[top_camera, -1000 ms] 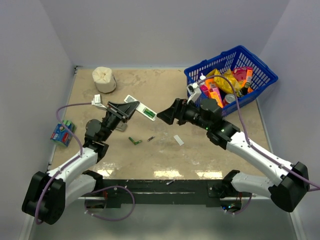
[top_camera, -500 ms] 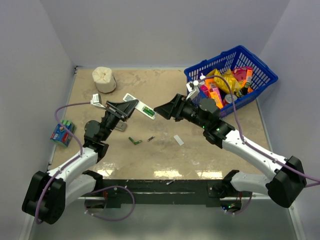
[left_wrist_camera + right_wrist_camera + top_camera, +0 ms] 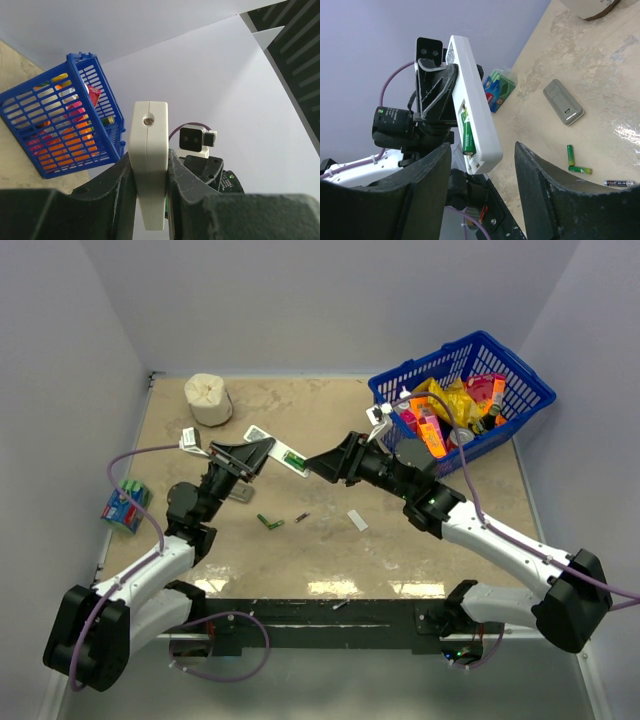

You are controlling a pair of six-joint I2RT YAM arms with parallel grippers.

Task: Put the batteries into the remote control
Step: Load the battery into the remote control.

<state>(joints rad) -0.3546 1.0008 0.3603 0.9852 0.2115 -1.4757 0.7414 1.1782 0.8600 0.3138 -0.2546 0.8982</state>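
Aloft, left pincer (image 3: 149, 170) tight on remote (image 3: 148, 132); print on green battery (image 3: 467, 133) illegible; right pincer (image 3: 481, 149) agape.

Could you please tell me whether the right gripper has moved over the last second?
Yes. In the top view the right gripper has moved left, away from the blue basket and closer to the remote control held by the left gripper.

The left gripper (image 3: 445, 80) clamps the remote control (image 3: 475, 110). One green battery (image 3: 467, 131) occupies its open compartment. Three loose batteries (image 3: 580, 170) lie on the table (image 3: 600, 75).
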